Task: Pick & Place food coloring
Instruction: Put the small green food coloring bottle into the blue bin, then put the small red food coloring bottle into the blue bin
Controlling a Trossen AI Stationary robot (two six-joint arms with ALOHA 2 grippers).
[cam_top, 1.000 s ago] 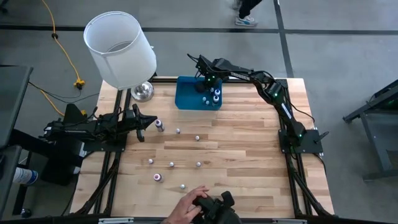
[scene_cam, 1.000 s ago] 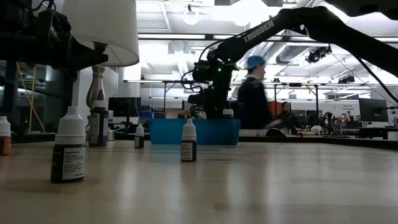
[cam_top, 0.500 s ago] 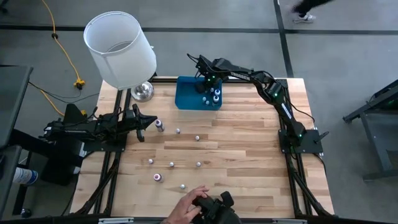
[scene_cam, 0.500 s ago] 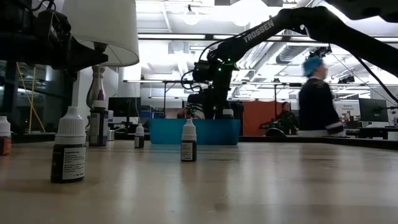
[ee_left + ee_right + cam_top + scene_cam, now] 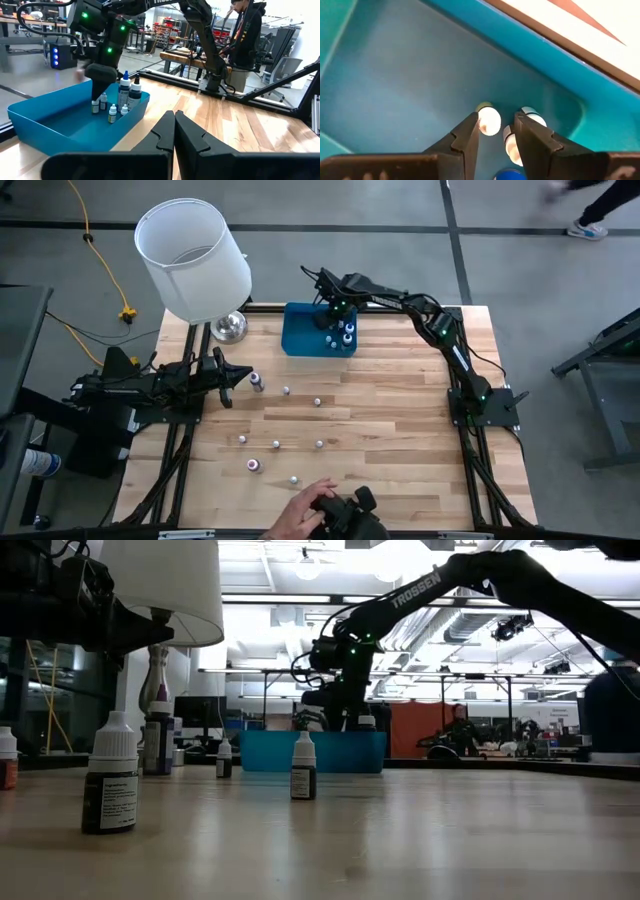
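Right gripper [image 5: 494, 131], the two-finger black claw on the reaching dark arm, hangs inside the shallow blue plastic tray [image 5: 300, 330] with its tips spread a little apart. A small white-capped dropper bottle [image 5: 488, 120] sits between those tips, close against one finger, but the wrist view does not show firm contact on both sides, so I judge it freed or about to be freed rather than clamped.

Just beside the tips stand more white-capped bottles [image 5: 530, 116] and a blue-capped one [image 5: 510, 175], so the placing step is best finished by opening only slightly and lifting straight up, keeping clear of these neighbours and the tray wall.

Well away from that gripper, the pale wooden table [image 5: 400, 430] carries the scattered food coloring bottles [image 5: 276, 444] not yet collected. Left gripper [image 5: 174, 125] waits raised at its own side of the table, fingertips pressed together, with a dark bottle [image 5: 256, 382] just ahead of it.

Whether the bottle under the right gripper stands on the tray floor is hidden by the fingers. A person's hand [image 5: 303, 513] at the table's near edge is cut off.
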